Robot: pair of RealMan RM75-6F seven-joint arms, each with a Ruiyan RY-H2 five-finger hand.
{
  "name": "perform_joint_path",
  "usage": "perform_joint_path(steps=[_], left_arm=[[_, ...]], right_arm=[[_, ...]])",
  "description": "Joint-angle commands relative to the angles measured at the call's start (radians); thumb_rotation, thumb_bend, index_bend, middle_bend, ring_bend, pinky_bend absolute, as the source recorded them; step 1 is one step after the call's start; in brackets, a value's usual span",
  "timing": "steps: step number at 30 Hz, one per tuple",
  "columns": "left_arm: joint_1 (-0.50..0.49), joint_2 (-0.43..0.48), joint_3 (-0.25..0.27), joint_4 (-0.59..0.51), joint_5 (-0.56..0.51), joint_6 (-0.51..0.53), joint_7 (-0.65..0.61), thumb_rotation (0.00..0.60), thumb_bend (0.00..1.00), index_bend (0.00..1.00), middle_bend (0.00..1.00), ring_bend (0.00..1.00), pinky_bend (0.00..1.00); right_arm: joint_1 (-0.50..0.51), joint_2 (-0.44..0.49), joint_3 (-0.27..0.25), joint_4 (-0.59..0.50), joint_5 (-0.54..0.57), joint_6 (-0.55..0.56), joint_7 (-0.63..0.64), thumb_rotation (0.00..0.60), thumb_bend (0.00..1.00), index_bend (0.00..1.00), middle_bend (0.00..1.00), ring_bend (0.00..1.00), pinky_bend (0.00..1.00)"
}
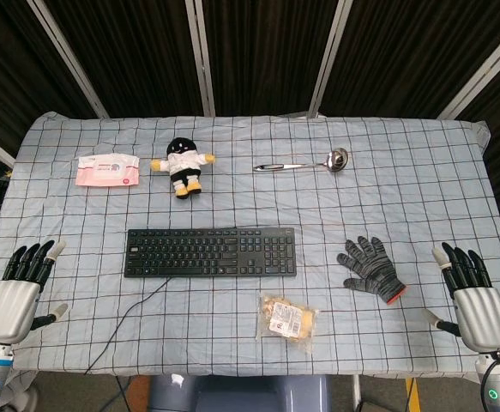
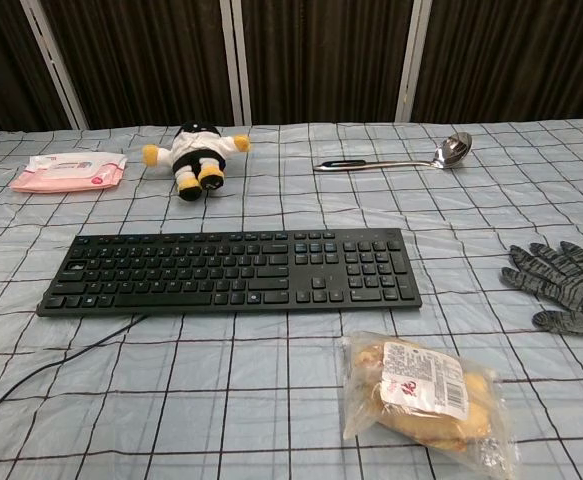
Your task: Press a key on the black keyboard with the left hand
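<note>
The black keyboard (image 1: 211, 251) (image 2: 231, 272) lies flat in the middle of the checked tablecloth, its cable running off toward the near left edge. My left hand (image 1: 18, 296) hovers at the table's near left corner, well left of the keyboard, fingers straight and apart, holding nothing. At the near right corner my right hand (image 1: 472, 296) is likewise spread with nothing in it. Neither hand shows in the chest view.
A pink wipes pack (image 1: 107, 170) and a plush toy (image 1: 182, 165) lie behind the keyboard, a metal ladle (image 1: 305, 164) at the back centre. A grey glove (image 1: 370, 268) lies to the right, and a bagged snack (image 1: 287, 318) lies in front of the keyboard.
</note>
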Motion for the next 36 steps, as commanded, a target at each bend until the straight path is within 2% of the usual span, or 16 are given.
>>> perform_joint_path(steps=[1,23,26,28,29,31,33,34,36], left_arm=[[0.0,0.0,0.0,0.0,0.0,0.0,0.0,0.6,0.11,0.0,0.0,0.0,0.0],[-0.012,-0.004,0.0,-0.005,0.004,-0.019,0.009,0.6,0.11,0.0,0.0,0.0,0.0],[-0.015,-0.008,-0.005,-0.006,0.01,-0.013,0.013,0.6,0.13,0.0,0.0,0.0,0.0],[-0.019,-0.009,-0.01,-0.013,0.005,-0.018,0.023,0.6,0.18,0.0,0.0,0.0,0.01],[-0.024,-0.01,-0.017,-0.024,-0.005,-0.025,0.039,0.6,0.24,0.0,0.0,0.01,0.06],[-0.034,-0.011,-0.029,-0.041,-0.019,-0.035,0.066,0.6,0.34,0.0,0.09,0.11,0.19],[-0.052,-0.014,-0.046,-0.067,-0.034,-0.055,0.104,0.6,0.47,0.0,0.32,0.31,0.33],[-0.068,-0.016,-0.058,-0.088,-0.053,-0.077,0.132,0.6,0.5,0.0,0.39,0.37,0.35],[-0.091,-0.015,-0.074,-0.124,-0.087,-0.116,0.164,0.6,0.66,0.0,0.56,0.51,0.42]], right_arm=[[0.0,0.0,0.0,0.0,0.0,0.0,0.0,0.6,0.05,0.0,0.0,0.0,0.0],[-0.006,0.005,-0.001,-0.006,0.01,0.0,0.001,0.6,0.05,0.0,0.0,0.0,0.0],[-0.009,0.007,-0.002,-0.007,0.011,0.003,0.005,0.6,0.05,0.0,0.0,0.0,0.0],[-0.012,0.009,-0.002,-0.008,0.014,0.004,0.008,0.6,0.05,0.0,0.0,0.0,0.0],[-0.014,0.011,-0.002,-0.009,0.017,0.006,0.01,0.6,0.05,0.0,0.0,0.0,0.0],[-0.015,0.012,-0.001,-0.011,0.019,0.007,0.011,0.6,0.05,0.0,0.0,0.0,0.0],[-0.016,0.012,-0.001,-0.011,0.02,0.007,0.01,0.6,0.05,0.0,0.0,0.0,0.0],[-0.016,0.012,-0.001,-0.011,0.021,0.006,0.008,0.6,0.05,0.0,0.0,0.0,0.0],[-0.016,0.011,-0.001,-0.012,0.02,0.006,0.006,0.6,0.05,0.0,0.0,0.0,0.0]])
